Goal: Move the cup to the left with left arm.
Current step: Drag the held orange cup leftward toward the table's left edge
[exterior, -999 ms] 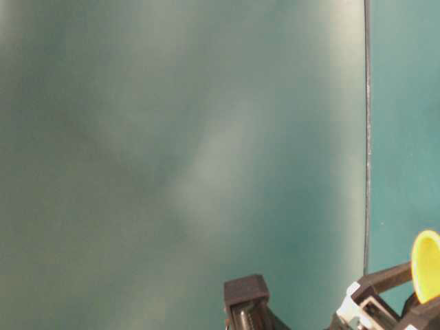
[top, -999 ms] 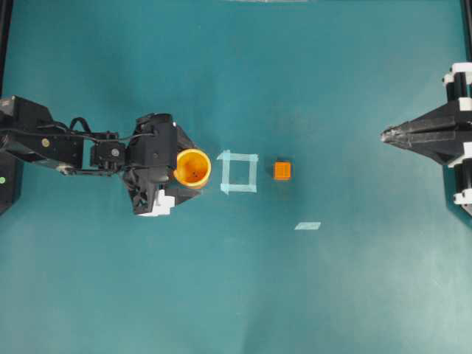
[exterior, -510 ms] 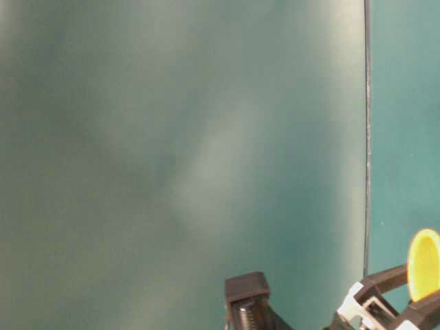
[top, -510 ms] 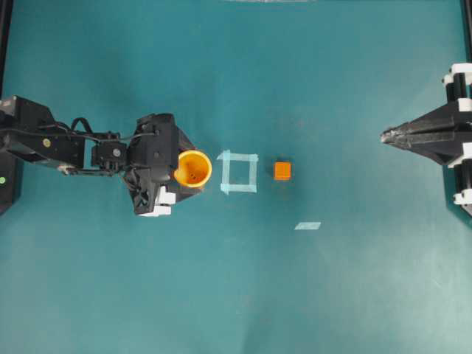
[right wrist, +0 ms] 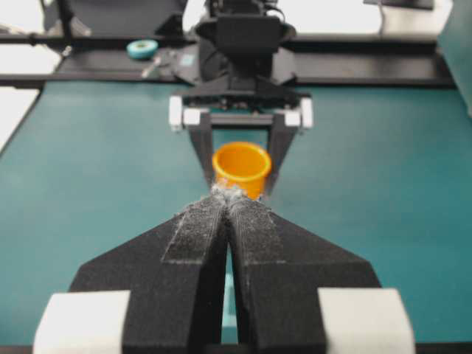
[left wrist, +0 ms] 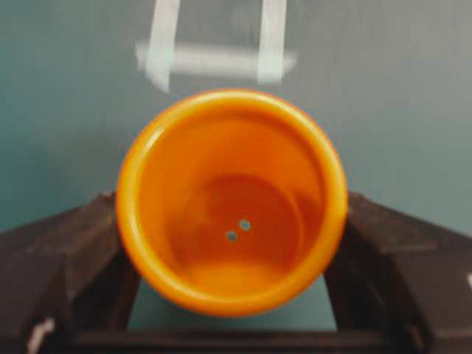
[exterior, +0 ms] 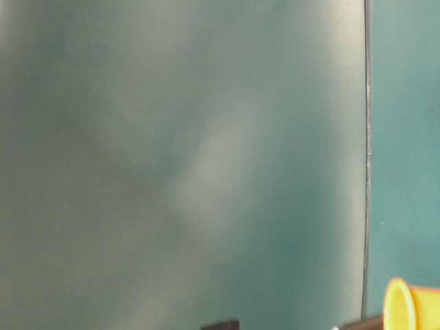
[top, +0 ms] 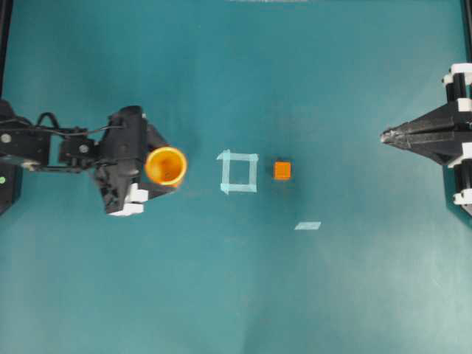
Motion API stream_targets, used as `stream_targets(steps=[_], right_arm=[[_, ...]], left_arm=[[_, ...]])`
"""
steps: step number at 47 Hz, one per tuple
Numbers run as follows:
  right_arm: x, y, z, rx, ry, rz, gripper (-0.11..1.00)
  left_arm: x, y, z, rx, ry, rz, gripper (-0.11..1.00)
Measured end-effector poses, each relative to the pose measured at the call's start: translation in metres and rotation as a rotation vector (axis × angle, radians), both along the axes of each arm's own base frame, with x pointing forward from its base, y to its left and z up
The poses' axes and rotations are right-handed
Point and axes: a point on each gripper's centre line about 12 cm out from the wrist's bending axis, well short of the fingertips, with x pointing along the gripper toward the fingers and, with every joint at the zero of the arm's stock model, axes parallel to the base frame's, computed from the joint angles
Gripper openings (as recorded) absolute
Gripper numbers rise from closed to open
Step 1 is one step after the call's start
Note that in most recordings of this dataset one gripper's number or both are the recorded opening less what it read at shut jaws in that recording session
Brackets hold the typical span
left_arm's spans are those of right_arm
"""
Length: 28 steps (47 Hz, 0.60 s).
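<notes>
The orange-yellow cup (top: 165, 165) stands upright, well left of the tape square, with two small holes in its bottom. My left gripper (top: 164, 167) is shut on the cup, one black finger (left wrist: 81, 254) pressing each side of its wall. From the right wrist view the cup (right wrist: 241, 167) shows between those two fingers. At table level its rim (exterior: 397, 302) and part of its side wall show, at the bottom right. My right gripper (top: 384, 136) hangs far to the right, shut with nothing in it, its tips (right wrist: 230, 195) pressed together.
A pale tape square (top: 238, 172) marks the mat's middle, with a small orange cube (top: 282, 170) just right of it and a loose tape strip (top: 307, 226) lower right. Black frame rails run along the left and right edges. A tape roll (right wrist: 141, 49) lies behind the left arm.
The left gripper closed onto the cup, then drew back to the left with it, widening the gap to the tape square. The right arm has not moved.
</notes>
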Motion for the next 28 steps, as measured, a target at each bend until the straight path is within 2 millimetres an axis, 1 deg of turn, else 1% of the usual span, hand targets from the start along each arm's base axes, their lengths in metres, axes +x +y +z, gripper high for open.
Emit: stream_targets(steps=[17,28], right_arm=[[0.000,0.000,-0.001,0.003,0.005,0.000,0.00],[0.000,0.000,-0.001,0.009,0.006,-0.001,0.00]], left_arm=[[-0.046,-0.001,-0.003,-0.001,0.020,0.000,0.69],[-0.075,-0.003,0.003,0.000,-0.014,-0.001,0.69]])
